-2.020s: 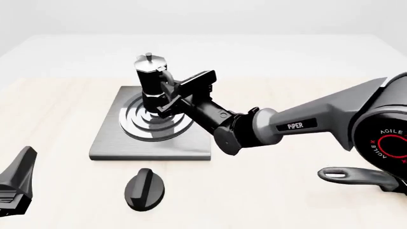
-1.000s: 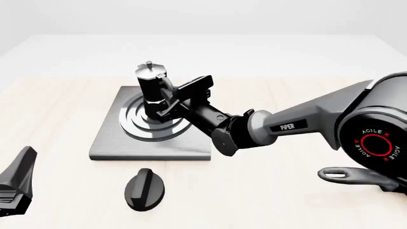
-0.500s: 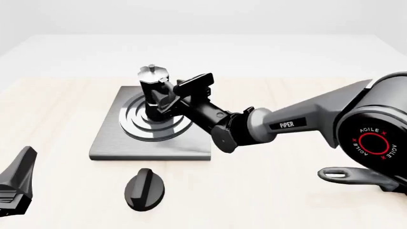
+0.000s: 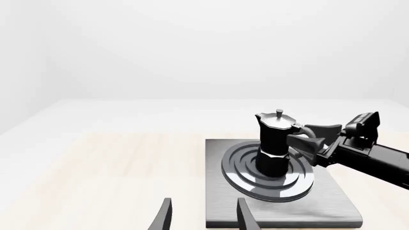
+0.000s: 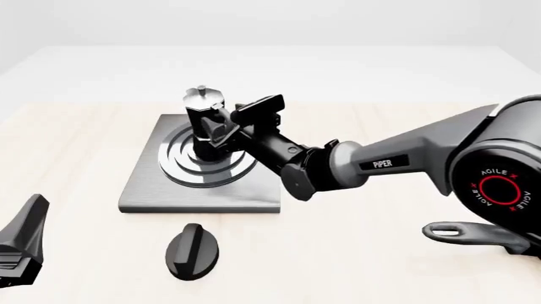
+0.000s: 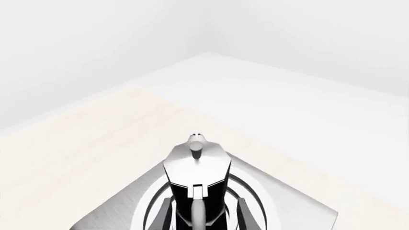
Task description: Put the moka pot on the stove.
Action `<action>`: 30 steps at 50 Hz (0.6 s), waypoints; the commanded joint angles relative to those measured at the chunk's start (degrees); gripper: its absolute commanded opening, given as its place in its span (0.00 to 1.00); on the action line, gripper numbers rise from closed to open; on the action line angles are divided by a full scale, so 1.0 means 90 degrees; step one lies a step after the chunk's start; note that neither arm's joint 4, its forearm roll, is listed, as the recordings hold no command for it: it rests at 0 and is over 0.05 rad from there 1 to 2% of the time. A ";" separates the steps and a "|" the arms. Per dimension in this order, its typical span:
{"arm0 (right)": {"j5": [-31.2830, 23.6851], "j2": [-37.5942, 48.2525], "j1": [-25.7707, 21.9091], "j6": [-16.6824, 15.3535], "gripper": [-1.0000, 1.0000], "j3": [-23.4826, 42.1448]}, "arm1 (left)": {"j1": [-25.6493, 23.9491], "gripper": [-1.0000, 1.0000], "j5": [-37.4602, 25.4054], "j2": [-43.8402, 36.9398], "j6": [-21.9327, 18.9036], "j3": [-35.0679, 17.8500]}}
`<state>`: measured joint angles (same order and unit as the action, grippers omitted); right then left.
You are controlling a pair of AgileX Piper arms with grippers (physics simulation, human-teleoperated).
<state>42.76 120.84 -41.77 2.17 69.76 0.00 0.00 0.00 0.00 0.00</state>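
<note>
- Looking through your left wrist view, you see the moka pot [image 4: 275, 143] upright on the ring burner of the stove [image 4: 276, 191], with the right gripper [image 4: 311, 143] reaching in at its handle side; the two fingers look spread, flanking the handle, though whether they touch it is unclear. The left gripper's fingertips [image 4: 164, 219] stand apart with nothing between them, near the stove's edge.
- Turning to the front view, your right gripper [image 5: 227, 132] sits against the pot's [image 5: 203, 123] handle side. The pot has a black faceted body and a silver lid with a knob, and it stands on the shiny rings of the grey stove [image 5: 203, 180]. The left gripper [image 5: 19, 244] rests low at the left, well apart. A black oval knob [image 5: 192, 251] lies in front of the stove; a dark pan handle [image 5: 473, 235] lies at the right.
- Checking your right wrist view, the pot [image 6: 196, 184] fills the space ahead, between the fingers [image 6: 244, 218], above the stove [image 6: 300, 211].
</note>
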 commanded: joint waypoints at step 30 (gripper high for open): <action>-0.0187 -0.0503 -0.0025 -0.0125 1.00 -0.0389 | 0.0000 1.00 0.0000 0.0000 0.0000 0.0000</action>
<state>41.24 117.49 -41.94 1.34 67.44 0.00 0.00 0.00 0.00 0.00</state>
